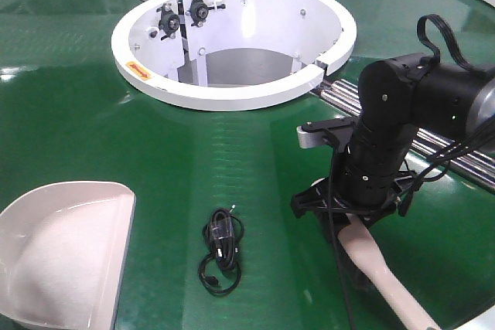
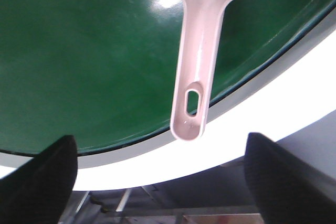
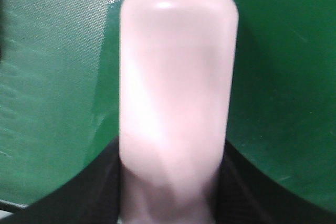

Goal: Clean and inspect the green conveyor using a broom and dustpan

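While the dustpan (image 1: 62,260) rests hollow side up at the near left of the green conveyor (image 1: 255,152), the left wrist view shows its straight handle, hang hole at the end, reaching toward the belt's white outer rim (image 2: 294,108). The left gripper (image 2: 158,139) has its fingers spread wide. The handle tip sits ahead of the gap between them, and neither finger touches it.

Near the middle, just right of the dustpan's open lip, lies a coiled black cable (image 1: 222,249). Beyond it, far centre, is the white hub (image 1: 232,98).

On the near right, the right gripper (image 1: 349,214) points straight down and pinches the broom (image 1: 390,284). In its wrist view the dark pads (image 3: 100,192) sit tight against both sides of the pale plastic. The broom's slim handle trails toward the near right edge. Chrome rails (image 1: 338,96) cross the belt farther right.

The step in hand looks like getting both tools firmly held. To do it well, the left arm should move forward until the handle lies deep between the pads, then close squarely, keeping the lip flat on the belt. The right arm should keep the bristles down and sweep left toward that lip. The springy cable may snag or roll, so slow strokes are safer.
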